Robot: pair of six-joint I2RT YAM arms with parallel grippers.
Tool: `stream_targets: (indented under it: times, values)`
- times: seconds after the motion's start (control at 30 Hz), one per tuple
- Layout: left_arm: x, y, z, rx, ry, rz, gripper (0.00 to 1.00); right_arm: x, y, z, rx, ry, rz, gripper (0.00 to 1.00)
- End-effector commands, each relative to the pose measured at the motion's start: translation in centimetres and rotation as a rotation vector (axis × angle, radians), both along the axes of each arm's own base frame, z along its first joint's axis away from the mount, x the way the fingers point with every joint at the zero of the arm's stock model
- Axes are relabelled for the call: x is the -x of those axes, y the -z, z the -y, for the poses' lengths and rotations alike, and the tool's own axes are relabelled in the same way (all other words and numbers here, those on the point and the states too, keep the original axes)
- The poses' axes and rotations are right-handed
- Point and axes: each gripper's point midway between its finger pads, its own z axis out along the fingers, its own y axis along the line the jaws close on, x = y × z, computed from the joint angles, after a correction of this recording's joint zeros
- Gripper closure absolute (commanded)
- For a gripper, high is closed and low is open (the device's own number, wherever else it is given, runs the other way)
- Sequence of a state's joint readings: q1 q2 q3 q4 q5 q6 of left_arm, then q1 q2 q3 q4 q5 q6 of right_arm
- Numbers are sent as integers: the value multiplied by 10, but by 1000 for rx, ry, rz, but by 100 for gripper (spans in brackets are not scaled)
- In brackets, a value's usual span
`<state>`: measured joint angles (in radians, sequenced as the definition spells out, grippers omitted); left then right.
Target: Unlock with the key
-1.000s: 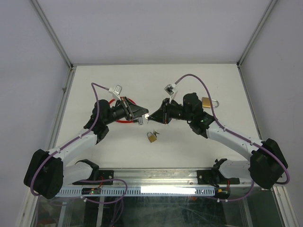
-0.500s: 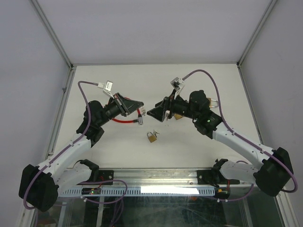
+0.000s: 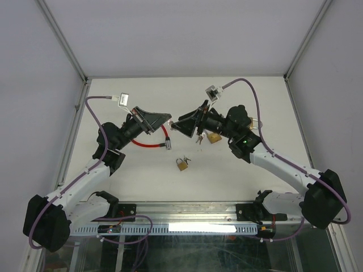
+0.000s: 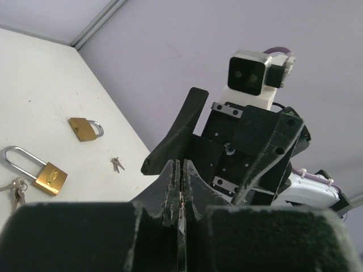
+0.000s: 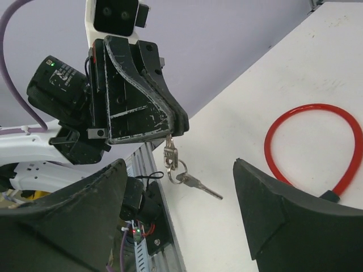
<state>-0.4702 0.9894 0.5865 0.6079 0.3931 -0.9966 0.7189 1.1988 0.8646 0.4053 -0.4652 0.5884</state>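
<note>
My left gripper (image 3: 168,119) is raised above the table and shut on a small silver key (image 5: 170,149). A ring with a second key (image 5: 199,185) dangles below it. The right gripper (image 3: 180,126) faces it tip to tip, open, with nothing between its fingers (image 5: 108,192); the key hangs a short way beyond them. A small brass padlock (image 3: 182,164) lies on the table below both grippers. In the left wrist view the jaws (image 4: 180,170) are pressed together on a thin metal sliver. A long-shackle brass padlock (image 4: 48,176) lies to the left.
A red cable lock (image 3: 148,142) lies under the left arm. Another small brass padlock (image 4: 85,129) and a loose key bunch (image 4: 117,164) lie on the right half of the table. A brass padlock (image 3: 214,137) sits just under the right wrist. Frame posts stand at the back corners.
The right gripper was shut against the left gripper's tip and has opened. Both grippers have risen and shifted toward the back; the left arm keeps the keys.
</note>
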Motion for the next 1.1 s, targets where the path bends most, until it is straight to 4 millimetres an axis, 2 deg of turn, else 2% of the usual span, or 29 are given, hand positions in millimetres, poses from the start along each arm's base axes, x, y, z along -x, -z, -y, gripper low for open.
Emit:
stream_targets:
  times: [0.0, 0.47, 0.7, 0.9, 1.07]
  values:
    - [3, -33, -4, 85, -7, 93, 100, 3, -38, -6, -146, -34, 40, 25]
    - [-5, -31, -6, 125, -35, 71, 100, 5, -39, -18, -203, -104, -6, 57]
    - [-9, -28, -7, 135, -50, 54, 100, 6, -41, -21, -204, -122, -5, 68]
    - [-11, -29, -8, 150, -60, 46, 100, 4, -37, -23, -197, -126, -14, 70]
    - [-11, -31, -8, 157, -57, 53, 100, 3, -38, -24, -201, -129, -11, 77]
